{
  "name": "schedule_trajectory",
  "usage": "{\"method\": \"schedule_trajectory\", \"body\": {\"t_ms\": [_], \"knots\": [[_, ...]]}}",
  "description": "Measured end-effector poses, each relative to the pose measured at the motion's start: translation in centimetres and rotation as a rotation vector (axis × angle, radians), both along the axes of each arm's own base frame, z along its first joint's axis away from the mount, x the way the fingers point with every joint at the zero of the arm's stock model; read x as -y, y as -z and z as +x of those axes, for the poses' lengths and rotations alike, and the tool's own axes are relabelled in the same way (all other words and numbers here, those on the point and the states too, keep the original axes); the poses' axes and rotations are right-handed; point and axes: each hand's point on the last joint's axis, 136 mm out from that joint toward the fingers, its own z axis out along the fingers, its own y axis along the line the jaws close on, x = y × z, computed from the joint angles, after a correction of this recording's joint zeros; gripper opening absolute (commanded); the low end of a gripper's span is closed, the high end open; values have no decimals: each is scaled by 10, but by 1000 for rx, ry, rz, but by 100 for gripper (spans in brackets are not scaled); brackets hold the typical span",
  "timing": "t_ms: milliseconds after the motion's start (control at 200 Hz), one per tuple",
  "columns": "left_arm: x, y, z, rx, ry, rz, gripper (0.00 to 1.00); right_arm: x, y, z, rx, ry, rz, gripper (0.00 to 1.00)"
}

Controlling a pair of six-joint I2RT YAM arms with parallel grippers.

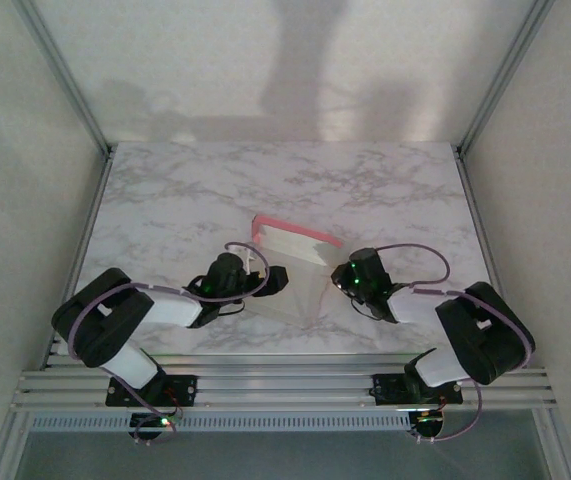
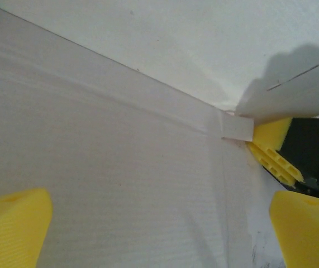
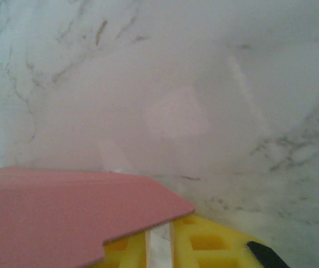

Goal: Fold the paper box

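At the near edge of the marble table (image 1: 165, 200) the two arms are bolted, and both reach inward to the same thing. The left gripper (image 1: 275, 279) comes from the left side. In its wrist view its yellow fingers (image 2: 11, 226) stand wide apart, with the pale inner face of the card spread between them and nothing clamped. I judge it is placed so to press or steady the panel while the other arm works.

The right gripper (image 1: 337, 272) meets the card from the right side. In its wrist view the yellow fingers (image 3: 209, 245) are nearly together, with only a thin pale strip between them, and a pink flap (image 3: 64, 212) lies across them. I judge they pinch an edge of the card in order to turn that flap up along its crease.

Between the two grippers, near the middle of the table, is the paper box (image 1: 300, 262). It is only partly formed: the beige panel slopes toward the arms, and a pink rim (image 1: 295, 228) stands up on its far side. The fold seems to be in its early part, since the flaps are open. Beyond the box the table runs to the far wall.
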Motion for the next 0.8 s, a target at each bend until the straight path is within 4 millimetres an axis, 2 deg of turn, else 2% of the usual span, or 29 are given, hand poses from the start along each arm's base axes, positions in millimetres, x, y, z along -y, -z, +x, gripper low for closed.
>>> {"method": "schedule_trajectory", "body": {"t_ms": [230, 801], "knots": [[6, -3, -2, 4, 17, -54, 99, -13, -18, 21, 67, -16, 16, 18], [35, -9, -23, -24, 51, -187, 99, -22, -13, 27, 75, -56, 15, 21]]}}
